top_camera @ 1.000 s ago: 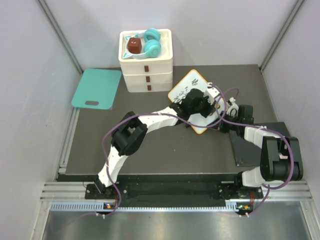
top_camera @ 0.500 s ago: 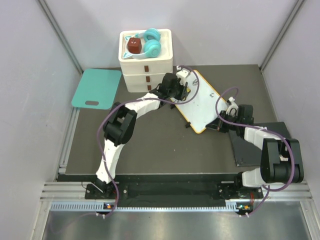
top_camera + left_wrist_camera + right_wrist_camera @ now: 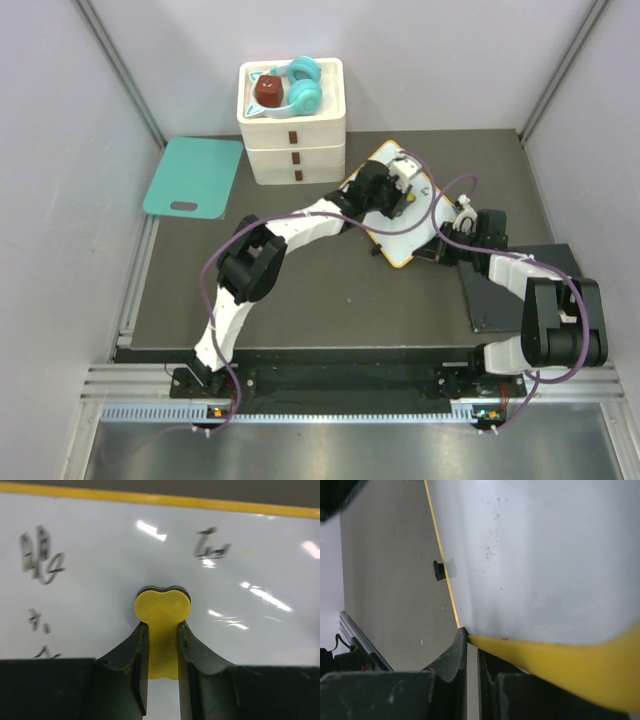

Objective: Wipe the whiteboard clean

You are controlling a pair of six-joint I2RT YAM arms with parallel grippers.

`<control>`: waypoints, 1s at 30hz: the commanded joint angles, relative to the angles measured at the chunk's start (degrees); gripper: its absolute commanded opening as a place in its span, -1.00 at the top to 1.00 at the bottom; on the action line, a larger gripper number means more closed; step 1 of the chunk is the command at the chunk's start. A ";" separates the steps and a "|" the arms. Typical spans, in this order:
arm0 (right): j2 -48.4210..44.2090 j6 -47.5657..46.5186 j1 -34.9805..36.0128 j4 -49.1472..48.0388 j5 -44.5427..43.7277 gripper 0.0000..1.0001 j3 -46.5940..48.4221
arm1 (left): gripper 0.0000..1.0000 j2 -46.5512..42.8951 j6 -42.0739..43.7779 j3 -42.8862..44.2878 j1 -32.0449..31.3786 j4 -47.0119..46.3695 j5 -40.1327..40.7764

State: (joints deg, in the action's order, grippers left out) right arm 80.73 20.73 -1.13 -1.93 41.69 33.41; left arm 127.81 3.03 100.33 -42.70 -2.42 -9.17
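The whiteboard [image 3: 412, 228] is held tilted up off the dark bench [image 3: 330, 300], right of centre and turned cornerwise, so that one corner points toward the arms. The left arm reaches across to it, and the left end effector [image 3: 402, 180] hangs over the board's far half. In the left wrist view its fingers [image 3: 137, 655] are drawn close together on a yellow eraser [image 3: 162, 605] with a dark layer beneath, its rounded end seemingly pressed to the white surface. Black scribbles [image 3: 42, 555] stand to the left of the eraser and a smaller mark [image 3: 210, 547] lies beyond it, near the yellow rim. The right end effector [image 3: 437, 250] sits at the board's near right edge — in the right wrist view its two fingers [image 3: 452, 655] are nearly closed and pinch the yellow rim between them. A small black piece [image 3: 438, 570] lies on the bench just beside the board's edge. At the back stands a white drawer unit [image 3: 295, 150] with teal headphones [image 3: 303, 88] and a red-brown block [image 3: 268, 92] on top; a teal board [image 3: 195, 177] lies to its left, and a dark grey pad [image 3: 495, 295] lies under the right arm.
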 commanded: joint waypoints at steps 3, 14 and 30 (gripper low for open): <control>-0.84 -5.35 2.71 7.03 5.15 1.00 -1.59 | 1.00 4.81 -2.94 -4.18 -8.90 2.94 -8.06; -1.36 -5.35 2.71 7.12 4.98 1.00 -1.77 | 1.00 7.28 -8.65 -1.11 1.90 6.54 -1.03; -1.63 -5.35 2.71 7.03 4.98 1.00 -1.86 | 1.00 13.34 -13.31 9.35 11.23 18.41 -7.61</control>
State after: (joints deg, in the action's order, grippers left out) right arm 79.61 20.34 -0.86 -1.58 42.59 33.36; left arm 134.10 -10.63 108.60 -30.28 3.90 -17.15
